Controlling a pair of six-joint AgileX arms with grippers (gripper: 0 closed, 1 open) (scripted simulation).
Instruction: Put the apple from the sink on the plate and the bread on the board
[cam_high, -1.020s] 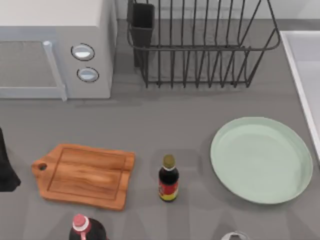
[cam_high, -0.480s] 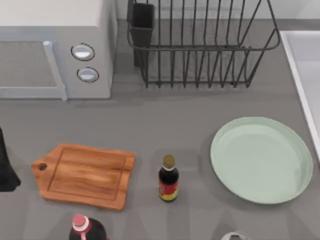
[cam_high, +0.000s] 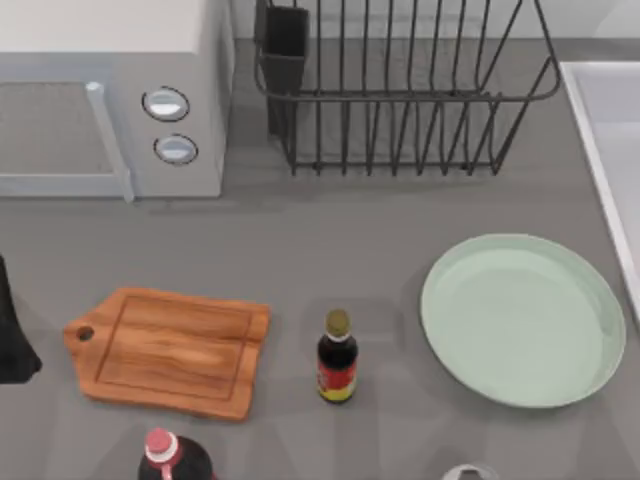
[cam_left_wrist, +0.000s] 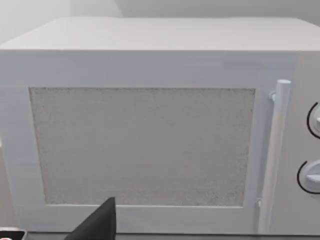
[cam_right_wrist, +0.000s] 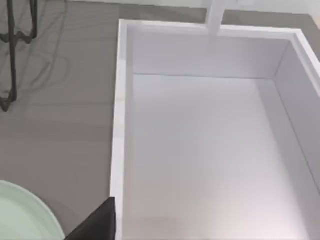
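Sink (cam_high: 612, 140) cut off at right.

left arm (cam_high: 14, 335) parked at table's left edge, right arm (cam_high: 468, 471) at the right edge

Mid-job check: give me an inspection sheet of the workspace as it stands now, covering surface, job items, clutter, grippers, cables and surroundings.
Surface: grey table.
Job's things: plate at the table's right, bare; board at its left, bare; sink beyond the plate, its visible basin holding nothing; apple and bread: nothing seen.
Clutter: small dark sauce bottle upright between board and plate, touching neither; pink-capped bottle at the near edge.
Grippers: left arm at the table's left edge, a dark fingertip facing the microwave; right fingertip over the sink's rim.
Cables: nothing seen.
Surroundings: white microwave and black wire dish rack at the back.
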